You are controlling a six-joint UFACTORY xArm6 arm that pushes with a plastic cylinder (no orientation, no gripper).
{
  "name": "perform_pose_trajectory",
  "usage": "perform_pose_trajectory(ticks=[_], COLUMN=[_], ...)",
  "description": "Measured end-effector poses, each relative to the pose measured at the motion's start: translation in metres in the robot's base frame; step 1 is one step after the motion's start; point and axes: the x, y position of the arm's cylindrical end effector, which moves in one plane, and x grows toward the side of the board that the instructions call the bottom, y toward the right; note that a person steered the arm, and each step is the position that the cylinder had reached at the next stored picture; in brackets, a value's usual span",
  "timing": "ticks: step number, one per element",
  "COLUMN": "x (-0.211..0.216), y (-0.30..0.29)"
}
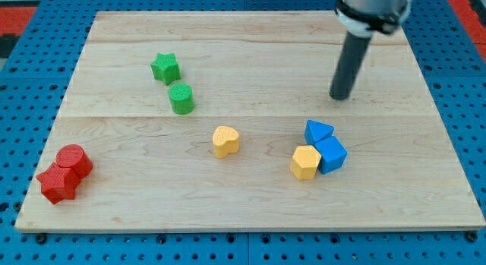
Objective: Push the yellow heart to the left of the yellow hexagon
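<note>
The yellow heart (225, 141) lies near the middle of the wooden board. The yellow hexagon (304, 162) lies to its right, a little lower, touching a blue cube (331, 154). A gap of bare wood separates the heart from the hexagon. My tip (339, 97) rests on the board in the upper right, above the blue blocks and well up and right of the heart. It touches no block.
A blue triangular block (318, 131) sits just above the blue cube. A green star (165, 68) and green cylinder (181, 99) lie upper left. A red cylinder (74, 159) and red star (58, 183) sit at lower left. The board's edge (243, 228) meets blue pegboard.
</note>
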Motion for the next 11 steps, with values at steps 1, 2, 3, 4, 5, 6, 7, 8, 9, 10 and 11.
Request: perform_pose_trajectory(ticks=[1,2,3,4,5,6,7,8,9,10,11], x=[-0.034,-0.061,-0.075,-0.075,-0.06,-0.014,0.06,0.102,0.093,0.098,0.128], y=[-0.05,-0.092,-0.128,-0.155,-0.166,-0.144,-0.166,-0.166,-0.175,-0.21,-0.214])
